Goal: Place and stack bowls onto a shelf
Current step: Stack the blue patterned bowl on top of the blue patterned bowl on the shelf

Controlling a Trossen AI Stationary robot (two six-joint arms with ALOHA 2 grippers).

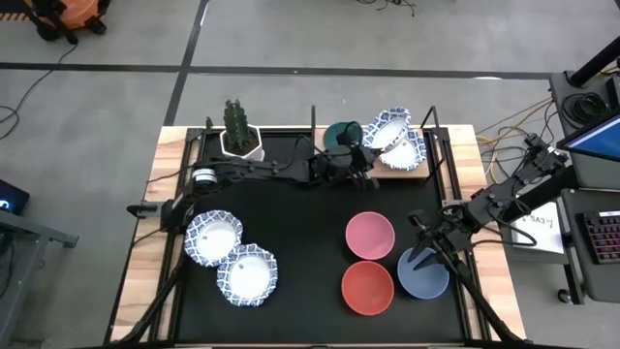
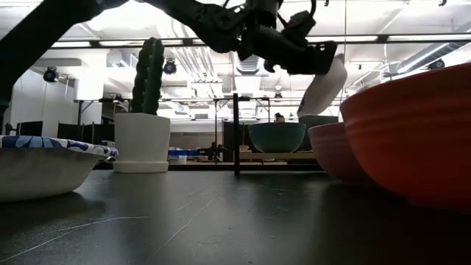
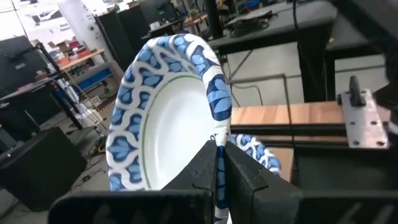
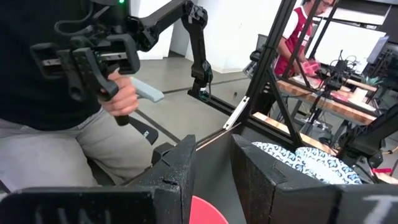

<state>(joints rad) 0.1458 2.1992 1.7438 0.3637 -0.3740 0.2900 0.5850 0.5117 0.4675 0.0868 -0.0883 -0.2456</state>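
My left gripper (image 1: pixel 374 147) reaches over the shelf (image 1: pixel 399 174) at the table's far right and is shut on a white bowl with a blue patterned rim (image 1: pixel 389 126). That bowl stands tilted on edge above a second patterned bowl (image 1: pixel 411 153), which lies on the light-wood board. The green bowl (image 1: pixel 339 134) sits on the shelf's left part. My right gripper (image 1: pixel 424 257) is open above the blue bowl (image 1: pixel 423 276), next to the pink bowl (image 1: pixel 369 236) and the red bowl (image 1: pixel 367 287). Two more patterned bowls (image 1: pixel 213 236) (image 1: pixel 246 274) rest on the table's left. My left gripper (image 3: pixel 219 155) pinches the patterned bowl's rim (image 3: pixel 219 127) between its two fingers, one on the inside and one on the outside. The bowl (image 2: pixel 324 85) is lifted clear and stands steeply tilted, nearly on edge, above the patterned bowl on the shelf (image 3: pixel 258 152).
A white faceted cactus pot (image 1: pixel 240 141) stands at the far edge, left of the shelf. Thin black posts (image 2: pixel 235 132) rise from the shelf's corners. A person's hand (image 4: pixel 118 96) on a handle shows beyond the table in the right wrist view. Bare black tabletop (image 1: pixel 300 242) lies mid-table.
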